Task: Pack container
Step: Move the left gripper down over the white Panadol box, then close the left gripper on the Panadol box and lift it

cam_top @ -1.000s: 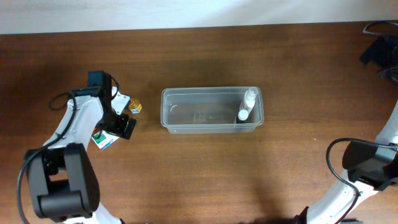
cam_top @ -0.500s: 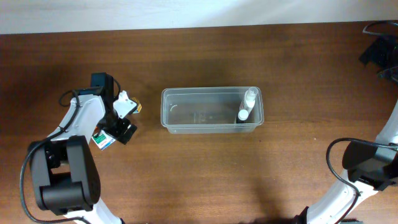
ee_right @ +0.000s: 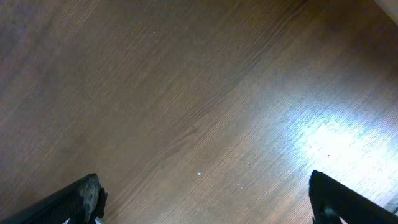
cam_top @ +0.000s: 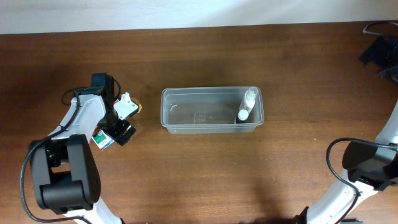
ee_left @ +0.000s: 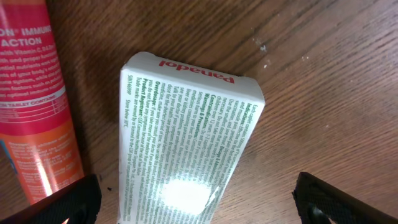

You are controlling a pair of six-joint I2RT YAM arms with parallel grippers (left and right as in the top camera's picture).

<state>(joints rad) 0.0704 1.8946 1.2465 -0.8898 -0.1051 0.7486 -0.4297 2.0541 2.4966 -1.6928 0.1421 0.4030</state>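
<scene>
**Step in hand:** pickup of the next item. The left gripper (ee_left: 199,205) hangs above the box (ee_left: 186,162) with its jaws wide. A finger stands on each side of the box, and neither touches it. The box lies flat on the table (ee_left: 323,74), print up, with a red tube (ee_left: 37,106) just beside it.

**Next move:** this likely calls for a straight descent and a close across the box's narrow width, clear of the tube. A carry rightward to the container (cam_top: 211,129) would follow.

**Container:** it sits mid-table, well apart from the box. It is clear, rectangular and rimmed, with rounded corners. It is mostly bare, with 2 white bottles (cam_top: 247,104) at its right end.

The right gripper (ee_right: 211,202) hangs wide over bare wood, holding nothing.
</scene>
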